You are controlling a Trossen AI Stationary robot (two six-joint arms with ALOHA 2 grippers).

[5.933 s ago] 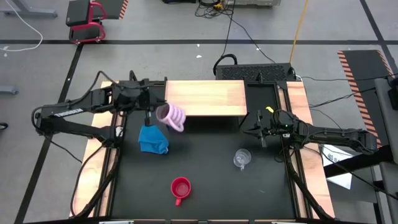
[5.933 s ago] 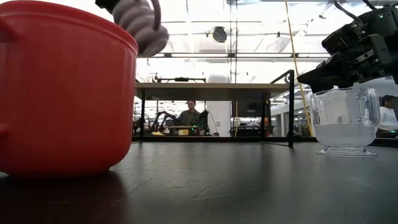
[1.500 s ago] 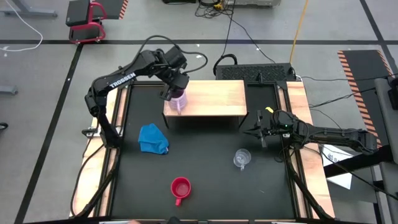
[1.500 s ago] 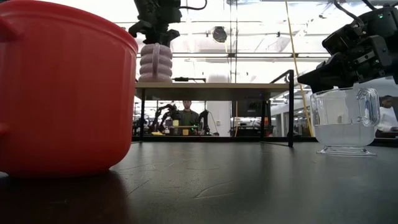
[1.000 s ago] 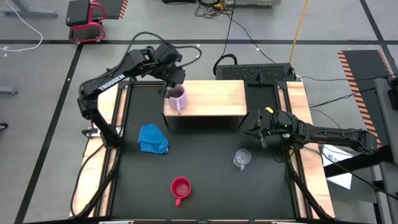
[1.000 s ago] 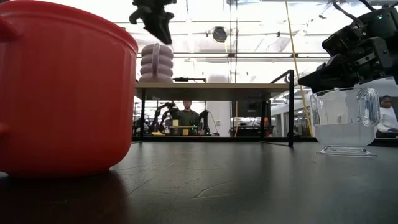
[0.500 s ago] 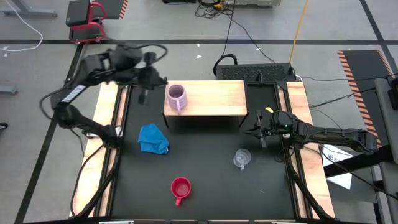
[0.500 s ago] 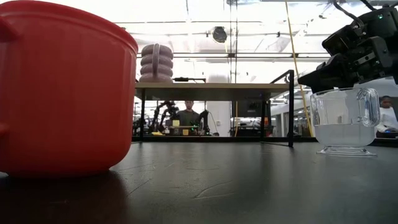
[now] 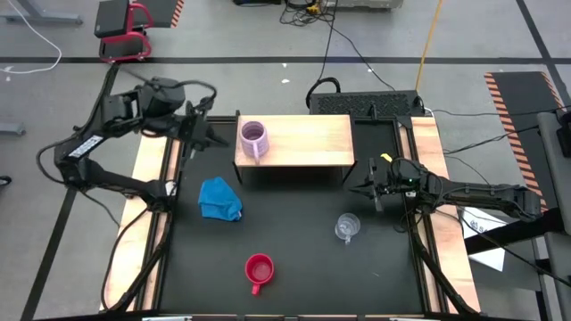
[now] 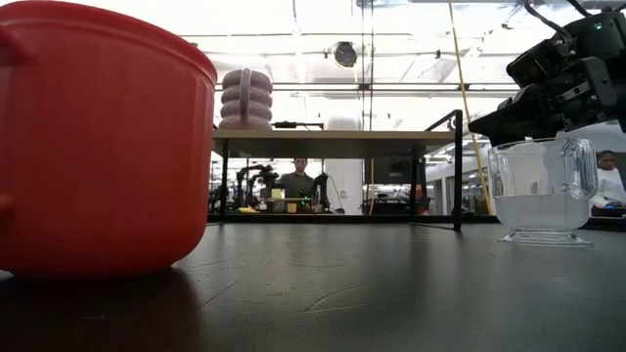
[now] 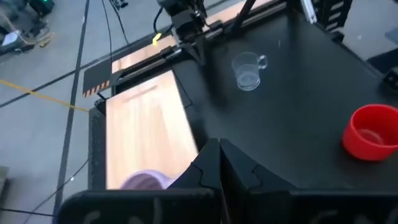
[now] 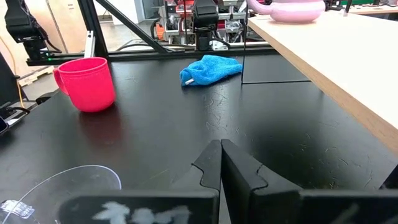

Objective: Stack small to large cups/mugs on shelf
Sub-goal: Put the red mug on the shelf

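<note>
Lilac mug [image 9: 253,138]: seen upright on the left end of the shelf [image 9: 308,141], opening upward, handle turned toward the desk front; nothing is seen inside it. It is placed just beside the left claw [image 9: 200,134], on the side toward the desk middle, with a gap between them.

Red mug [image 9: 259,270]: set upright on the black desk [image 9: 294,223] near its front edge, well apart from both claws; its inside is seen to be empty.

Glass cup [image 9: 347,226]: set upright on the desk, near the right claw [image 9: 368,189] and toward the front from it; whether anything is in it cannot be told.

Blue cloth [image 9: 219,198]: crumpled on the desk, below the shelf's left end, toward the front from the left claw.

Left claw: held off the shelf's left edge, over the desk's left rim; its fingers [image 11: 214,165] are seen pressed together with nothing held.

Right claw: parked low beside the shelf's right end; its fingers [image 12: 217,163] are seen closed against each other, nothing gripped.

Shelf: only the lilac mug is carried; the rest of the board is bare wood.
</note>
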